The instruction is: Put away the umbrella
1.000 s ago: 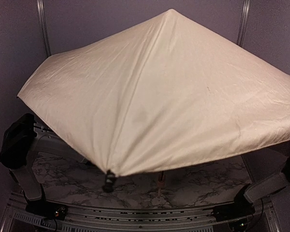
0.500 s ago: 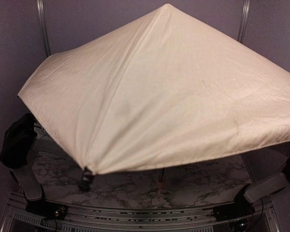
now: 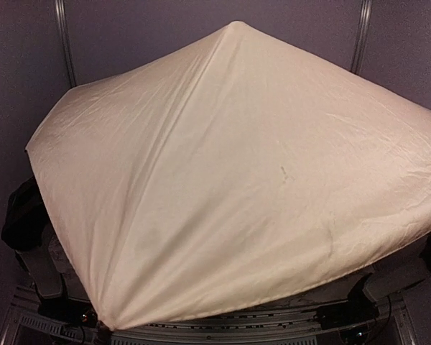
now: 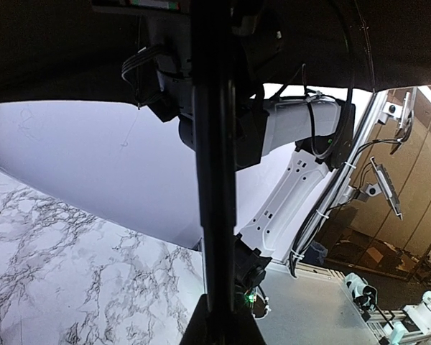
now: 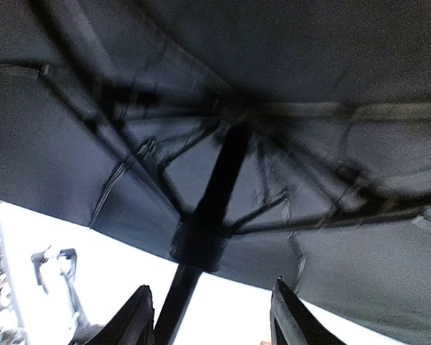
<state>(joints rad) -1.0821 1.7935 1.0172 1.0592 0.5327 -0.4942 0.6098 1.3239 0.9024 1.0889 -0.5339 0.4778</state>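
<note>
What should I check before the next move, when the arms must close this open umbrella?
1. Canopy folded: not ok; the umbrella is fully spread.
2. Left gripper shut on the shaft: ok.
3. Right gripper open, shaft between its fingers: ok.
4. Right gripper just short of the sliding collar: ok.
5. Table under the canopy: cannot tell; mostly hidden.

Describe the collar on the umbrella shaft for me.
In the right wrist view, the umbrella's black underside fills the top. Follow the straight black shaft down from where the ribs meet. The collar is the short sleeve around it, thicker than the shaft, unlike the thin ribs fanning out above.
</note>
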